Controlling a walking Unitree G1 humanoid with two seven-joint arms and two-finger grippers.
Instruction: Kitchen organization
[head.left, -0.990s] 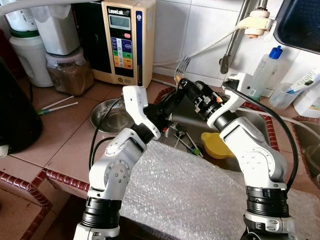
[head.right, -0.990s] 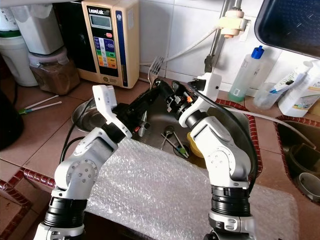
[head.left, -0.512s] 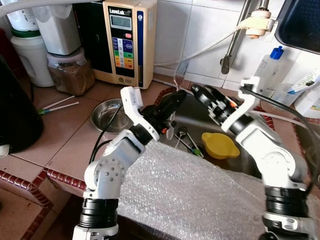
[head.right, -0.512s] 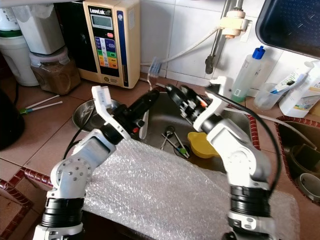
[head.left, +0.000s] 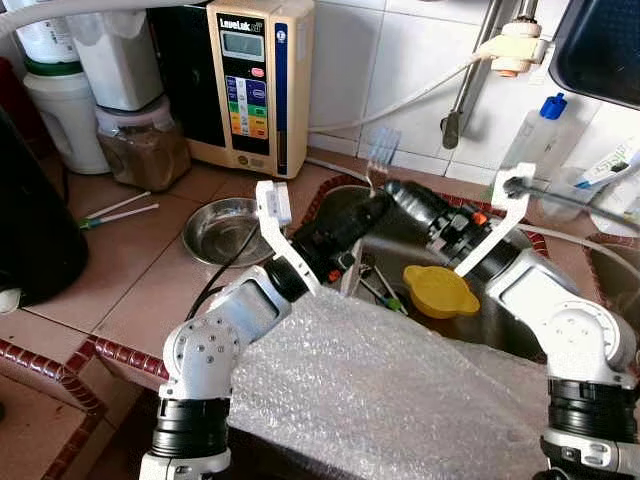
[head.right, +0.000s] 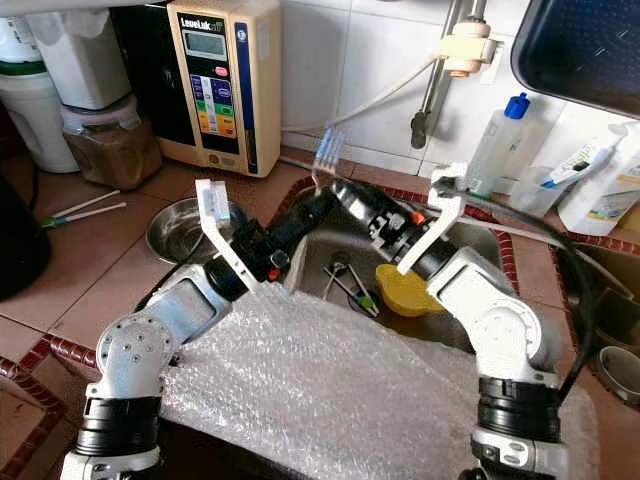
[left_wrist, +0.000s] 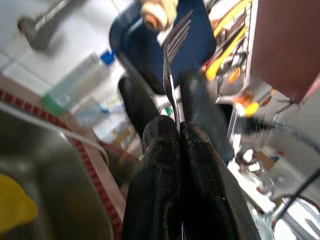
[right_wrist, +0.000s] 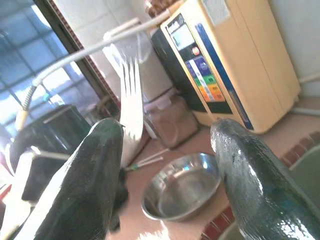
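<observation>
Above sink (head.left: 400, 235) | left gripper (head.left: 372, 203) is clenching fork (head.left: 380, 152), tines toward 12 o'clock | right gripper (head.left: 395, 190) is gaping, fingers spread | step: handover | next: likely right fingers closing on handle.

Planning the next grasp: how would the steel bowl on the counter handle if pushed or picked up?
The bowl looks thin polished metal, so probably light and rigid. Its smooth skin on tile would likely slide readily under a push. Low and wide, it seems unlikely to tip, though the thin rim may slip between fingers.
</observation>
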